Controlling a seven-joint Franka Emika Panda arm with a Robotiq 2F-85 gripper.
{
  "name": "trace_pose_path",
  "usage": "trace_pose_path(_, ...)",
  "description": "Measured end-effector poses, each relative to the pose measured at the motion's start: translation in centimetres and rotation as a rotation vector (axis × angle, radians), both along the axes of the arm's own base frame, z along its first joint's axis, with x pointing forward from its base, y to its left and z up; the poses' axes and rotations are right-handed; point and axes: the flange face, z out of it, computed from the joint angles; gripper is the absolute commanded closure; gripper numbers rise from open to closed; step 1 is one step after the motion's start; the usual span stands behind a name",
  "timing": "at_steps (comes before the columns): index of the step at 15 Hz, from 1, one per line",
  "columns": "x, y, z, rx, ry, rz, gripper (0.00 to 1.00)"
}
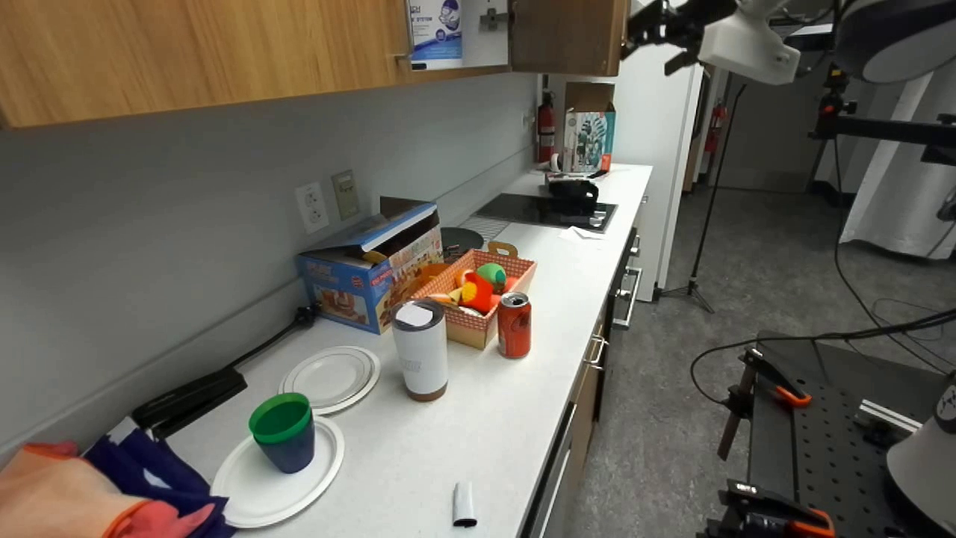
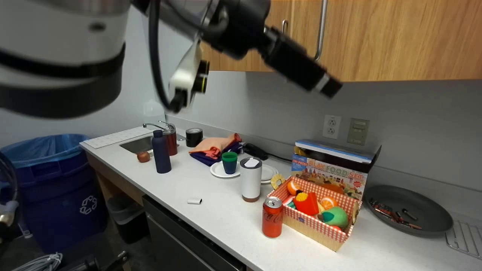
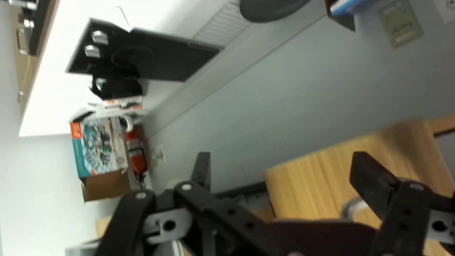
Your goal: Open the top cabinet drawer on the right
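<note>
The right upper cabinet door (image 1: 564, 37) stands swung out from its cabinet. A white and blue box (image 1: 437, 30) shows inside. The door's wood face also shows in an exterior view (image 2: 406, 37), with a curved metal handle (image 2: 322, 30), and in the wrist view (image 3: 316, 174). My gripper (image 1: 649, 60) is beside the door's free edge; it also shows blurred in an exterior view (image 2: 301, 64). In the wrist view my gripper (image 3: 280, 158) has its fingers wide apart with nothing between them. The door handle (image 3: 349, 208) lies close by the right finger; I cannot tell whether they touch.
The closed left cabinet door (image 1: 202, 52) is beside the open one. Below, the counter (image 1: 478, 418) bears a white tumbler (image 1: 420, 351), a red can (image 1: 514, 325), a toy food basket (image 1: 478, 321) and a blue box (image 1: 373, 276). A white fridge (image 1: 650, 119) stands at the far end.
</note>
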Motion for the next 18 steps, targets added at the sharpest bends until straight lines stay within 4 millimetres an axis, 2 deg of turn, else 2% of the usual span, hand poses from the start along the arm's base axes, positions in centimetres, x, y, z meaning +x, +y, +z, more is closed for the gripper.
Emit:
trace_pose_path(2, -1.7, -2.2, -4.2, 0.086, 0.060, -0.015, 0.00)
trace_pose_path(5, -3.1, -6.5, -9.6, 0.196, 0.162, -0.081, 0.00)
trace_pose_path(8, -4.7, -9.7, -13.9, 0.279, 0.263, -0.172, 0.00)
trace_pose_path(11, -5.6, -11.7, -15.5, 0.284, 0.336, -0.217, 0.00)
trace_pose_path(18, -5.7, -11.9, -15.4, 0.283, 0.342, -0.221, 0.00)
